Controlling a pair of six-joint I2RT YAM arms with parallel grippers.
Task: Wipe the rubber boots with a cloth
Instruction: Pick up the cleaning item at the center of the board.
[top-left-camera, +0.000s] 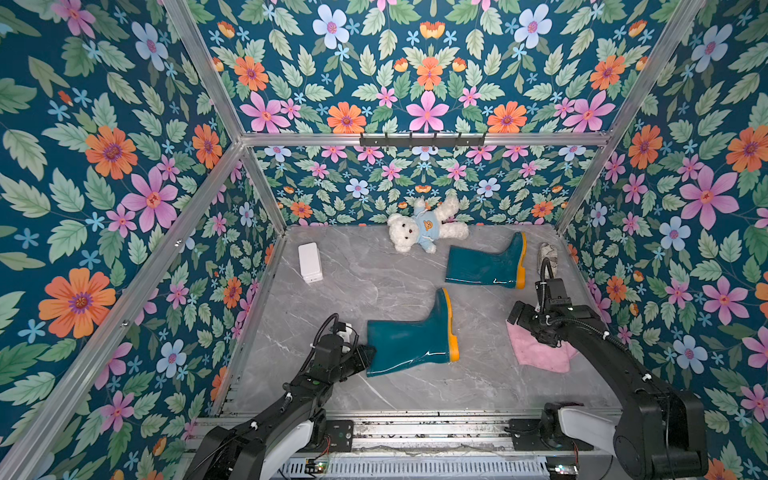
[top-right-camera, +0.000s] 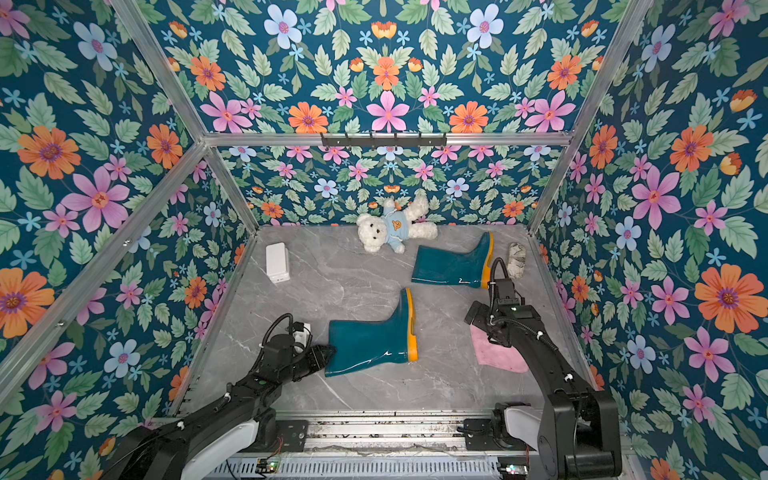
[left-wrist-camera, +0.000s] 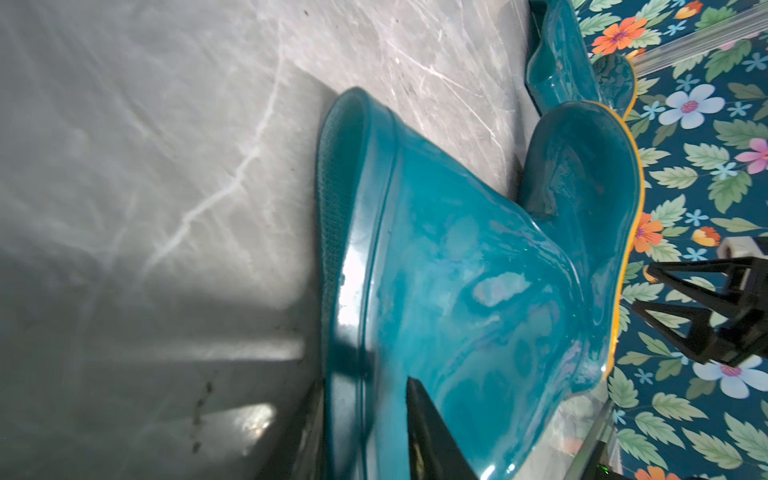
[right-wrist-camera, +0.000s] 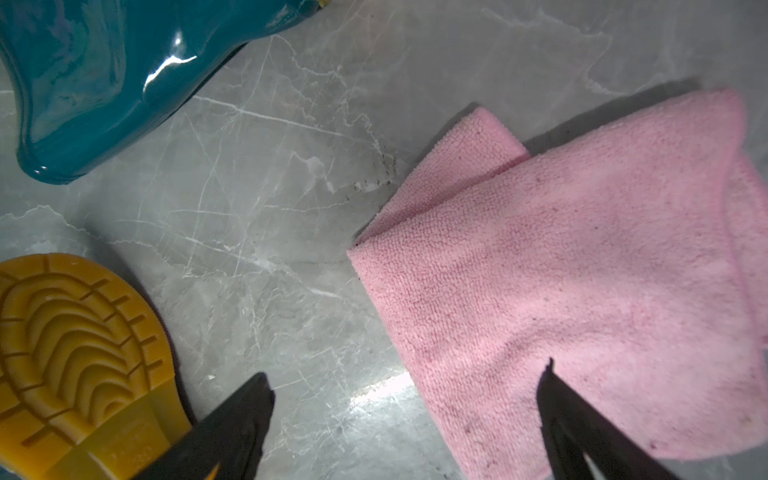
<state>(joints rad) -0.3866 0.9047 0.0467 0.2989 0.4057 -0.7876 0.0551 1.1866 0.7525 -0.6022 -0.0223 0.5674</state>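
Note:
Two teal rubber boots with yellow-orange soles lie on their sides on the grey marble floor. The near boot has its shaft mouth toward my left gripper. That gripper is part open at the shaft rim, with one finger at the mouth and one on the outer wall. The far boot lies toward the back right. The pink cloth lies folded on the floor. My right gripper hovers open over its edge, one finger above the cloth, the other above bare floor.
A white teddy bear lies at the back wall, and a white box stands at the back left. A grey-white rag bundle sits beside the far boot's sole. Flowered walls close in three sides. A hook rail hangs on the back wall.

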